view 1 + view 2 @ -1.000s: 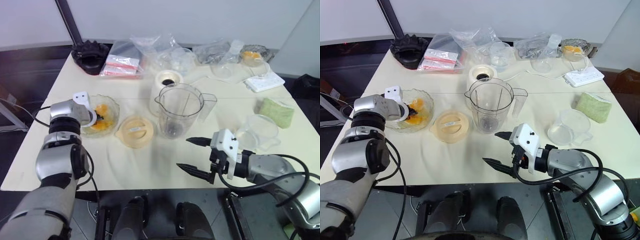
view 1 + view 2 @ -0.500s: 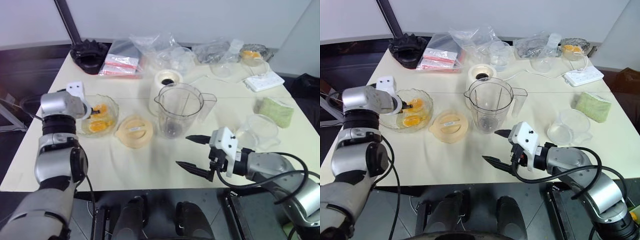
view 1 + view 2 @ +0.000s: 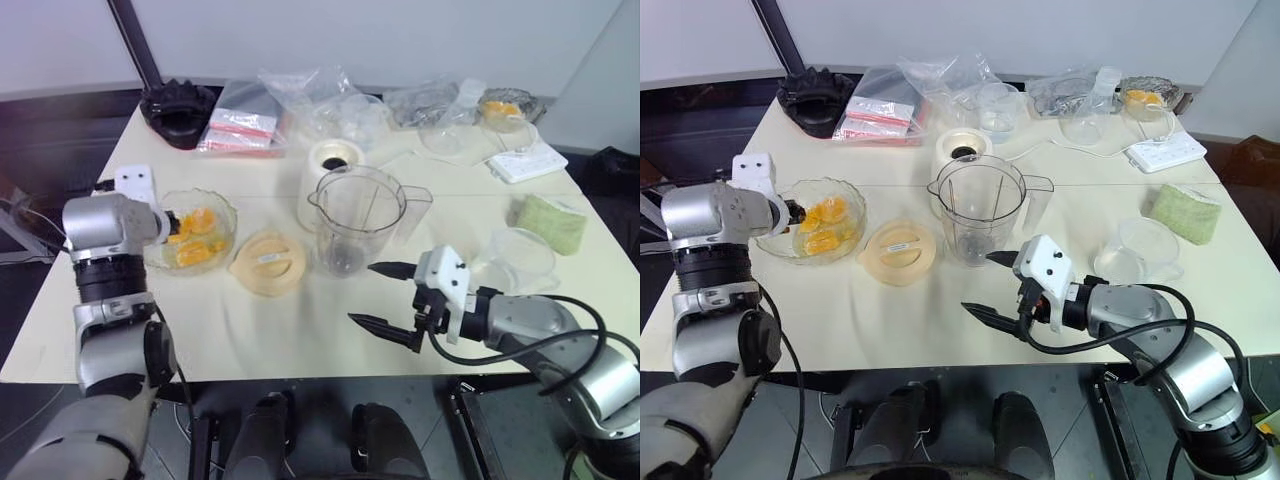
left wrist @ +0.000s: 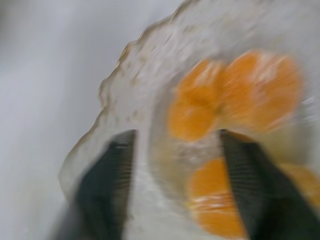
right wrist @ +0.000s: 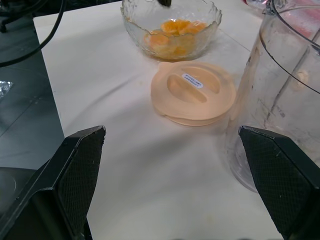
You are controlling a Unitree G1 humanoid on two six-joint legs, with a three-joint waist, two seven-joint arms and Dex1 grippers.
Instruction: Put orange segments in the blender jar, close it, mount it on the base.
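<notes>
Over at the worktop's (image 3: 890, 330) left edge, the left gripper (image 3: 792, 211) hangs with fingers spread at the glass bowl (image 3: 845, 232), orange segments (image 3: 822, 226) beneath them. Bare worktop fronts the lid (image 3: 899, 251), blender jar (image 3: 978, 209), and wide-open right gripper (image 3: 992, 287).

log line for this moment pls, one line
left gripper: open over glass bowl, empty | orange segments: in bowl | right gripper: open, empty | blender jar: empty, lid off
</notes>
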